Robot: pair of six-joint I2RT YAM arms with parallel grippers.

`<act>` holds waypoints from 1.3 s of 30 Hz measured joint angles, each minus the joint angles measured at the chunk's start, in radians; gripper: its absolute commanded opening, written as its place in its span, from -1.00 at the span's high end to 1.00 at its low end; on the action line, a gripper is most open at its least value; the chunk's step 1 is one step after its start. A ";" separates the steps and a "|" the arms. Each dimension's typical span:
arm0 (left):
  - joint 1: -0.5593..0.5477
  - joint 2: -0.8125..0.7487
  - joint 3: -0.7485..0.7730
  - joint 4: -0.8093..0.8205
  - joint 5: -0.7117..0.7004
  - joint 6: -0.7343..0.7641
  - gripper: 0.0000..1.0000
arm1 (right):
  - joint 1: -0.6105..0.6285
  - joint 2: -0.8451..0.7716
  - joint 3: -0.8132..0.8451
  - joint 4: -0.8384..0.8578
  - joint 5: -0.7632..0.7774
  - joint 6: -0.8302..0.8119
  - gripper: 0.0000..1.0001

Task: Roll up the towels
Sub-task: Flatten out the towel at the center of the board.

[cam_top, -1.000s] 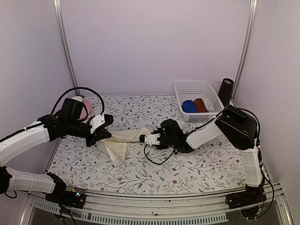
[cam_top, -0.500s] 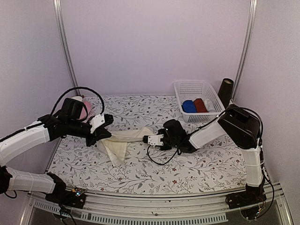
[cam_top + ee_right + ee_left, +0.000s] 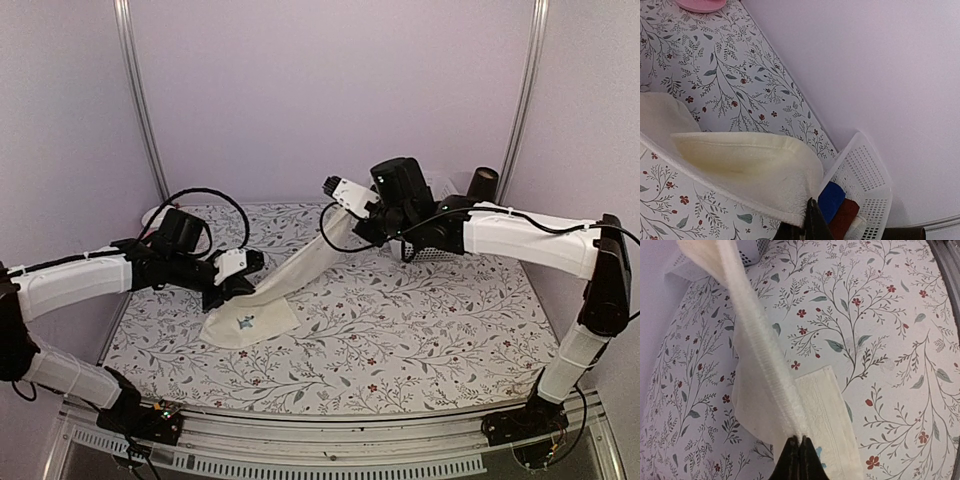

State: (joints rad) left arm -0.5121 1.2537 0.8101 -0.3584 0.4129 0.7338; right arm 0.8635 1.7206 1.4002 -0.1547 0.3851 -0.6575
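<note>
Table [image 3: 420,340]: cream towel [image 3: 300,262] strung taut in the air between both arms, low end draped on the tabletop near the left arm. Top view hides most of the basket [image 3: 871,186] behind the right arm. Right wrist cam shows it, blue towel [image 3: 830,199] inside beside a red roll [image 3: 845,216]. Left gripper [image 3: 799,455] pinched tight on the cream towel's edge. Right gripper [image 3: 811,215] likewise, tips in view at the bottom of its picture. Small blue mark on the cream towel, unreadable.
</note>
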 measured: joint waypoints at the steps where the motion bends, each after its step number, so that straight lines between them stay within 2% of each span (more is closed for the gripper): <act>1: -0.016 0.031 0.012 0.006 0.001 0.003 0.94 | 0.000 -0.013 0.030 -0.051 0.025 0.051 0.96; 3: -0.061 0.102 0.047 0.024 0.003 0.011 0.91 | 0.002 -0.029 0.053 -0.143 0.066 0.147 0.96; 5: -0.110 0.163 0.079 0.038 0.001 0.016 0.76 | 0.004 -0.034 0.048 -0.245 0.109 0.251 0.96; 10: -0.204 0.261 0.135 0.045 -0.020 0.022 -0.28 | 0.004 -0.047 -0.053 -0.397 0.160 0.435 0.96; 14: -0.211 0.253 0.130 0.049 -0.063 0.015 -0.92 | 0.004 -0.057 -0.104 -0.444 0.183 0.510 0.96; 21: -0.145 0.051 -0.010 0.039 -0.096 0.004 -0.94 | 0.003 -0.063 -0.119 -0.445 0.198 0.561 0.96; 25: -0.097 -0.101 -0.145 0.055 -0.114 0.014 -0.95 | 0.000 -0.057 -0.118 -0.440 0.209 0.568 0.96; 28: -0.026 -0.163 -0.225 0.042 -0.108 0.015 -0.95 | -0.001 -0.043 -0.118 -0.434 0.212 0.568 0.96; 31: 0.079 -0.183 -0.237 0.025 -0.079 0.014 -0.94 | -0.001 -0.036 -0.118 -0.430 0.212 0.568 0.96; 39: 0.241 -0.156 -0.224 -0.010 0.061 0.042 -0.54 | -0.001 -0.035 -0.118 -0.425 0.213 0.568 0.96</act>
State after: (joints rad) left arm -0.2710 1.0973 0.5858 -0.3679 0.4744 0.7757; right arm 0.8627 1.6852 1.2819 -0.5797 0.5980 -0.0895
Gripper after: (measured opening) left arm 0.828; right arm 0.024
